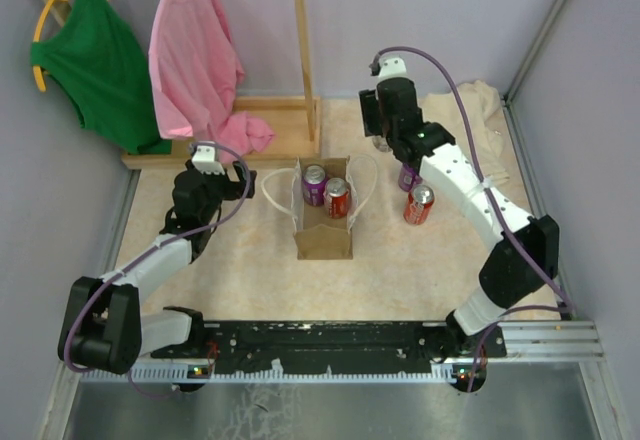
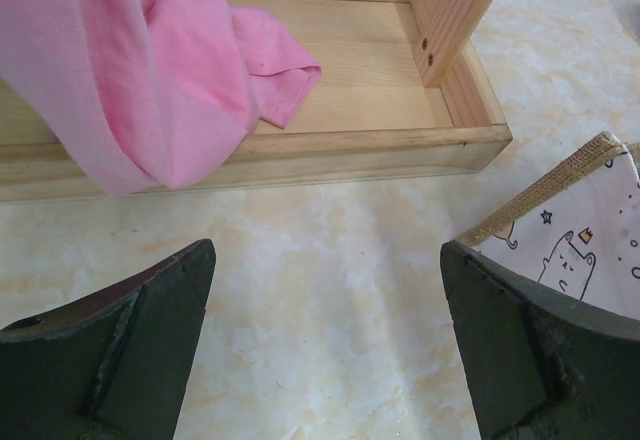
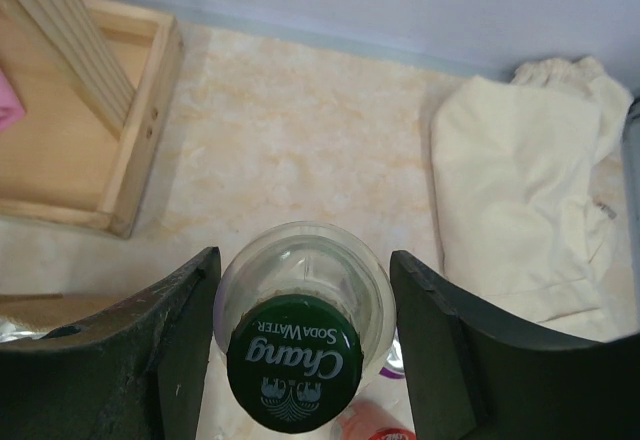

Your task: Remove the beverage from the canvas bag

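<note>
Your canvas bag (image 1: 325, 240) stands mid-table, tan-brown and flat-sided, with white rope handles (image 1: 272, 195) splayed outward. A purple can (image 1: 314, 185) and a red can (image 1: 337, 198) stand upright inside at its far end. Your right gripper (image 3: 303, 256) straddles a clear glass bottle (image 3: 293, 360) with a green cap, well right of the bag. Its fingers (image 3: 185, 340) sit right at the glass, gripping it. Your left gripper (image 2: 327, 248) is spread wide and empty, just left of the bag's corner.
</note>
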Motion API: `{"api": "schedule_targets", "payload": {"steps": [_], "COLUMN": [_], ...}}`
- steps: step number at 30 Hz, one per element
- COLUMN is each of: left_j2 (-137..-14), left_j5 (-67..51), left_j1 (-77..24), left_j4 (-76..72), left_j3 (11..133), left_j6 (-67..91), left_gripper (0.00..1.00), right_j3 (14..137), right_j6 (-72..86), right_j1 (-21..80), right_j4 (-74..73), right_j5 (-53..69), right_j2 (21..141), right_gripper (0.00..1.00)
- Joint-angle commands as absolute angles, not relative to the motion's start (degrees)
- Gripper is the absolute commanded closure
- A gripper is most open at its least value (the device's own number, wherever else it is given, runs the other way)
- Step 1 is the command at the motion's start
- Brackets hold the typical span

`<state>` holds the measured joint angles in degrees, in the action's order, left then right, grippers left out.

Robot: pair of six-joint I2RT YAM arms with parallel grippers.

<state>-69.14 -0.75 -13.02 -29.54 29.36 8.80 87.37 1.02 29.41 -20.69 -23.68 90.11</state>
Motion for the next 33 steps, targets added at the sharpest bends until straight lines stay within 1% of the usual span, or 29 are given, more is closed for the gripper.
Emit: {"api": "schedule_targets", "payload": {"steps": [1, 8, 16, 28, 33], "left_j2": [-69.7, -70.0, -70.5, -70.3, -70.0], "left_j5": [-1.9, -2.0, -2.3, -2.0, -1.9], "left_j1": [-13.4, -13.4, -13.4, -13.5, -13.5], "left_j4": [-31.1, -30.9, -30.7, -30.5, -30.4], "left_j3": [30.3, 30.9, 31.2, 30.9, 30.6], "left_j6": [9.1, 8.8, 8.9, 8.7, 8.7], "left_gripper": [0.00, 0.00, 0.00, 0.00, 0.00], "right_j3": [85.9, 80.1, 77.9, 70.1, 69.0], "right_j6": [5.0, 6.9, 8.9, 10.2, 10.3], "right_j1": [28.5, 28.4, 27.6, 26.5, 26.4], "right_j4": [-13.6, -14.2, -14.3, -5.1, -3.2], "right_j5": [-19.3, -16.6, -15.1, -14.9, -15.3], "right_j2": [87.8, 90.0, 92.9, 93.9, 93.9], "right_gripper": [1.00, 1.00, 1.00, 1.00, 1.00]}}
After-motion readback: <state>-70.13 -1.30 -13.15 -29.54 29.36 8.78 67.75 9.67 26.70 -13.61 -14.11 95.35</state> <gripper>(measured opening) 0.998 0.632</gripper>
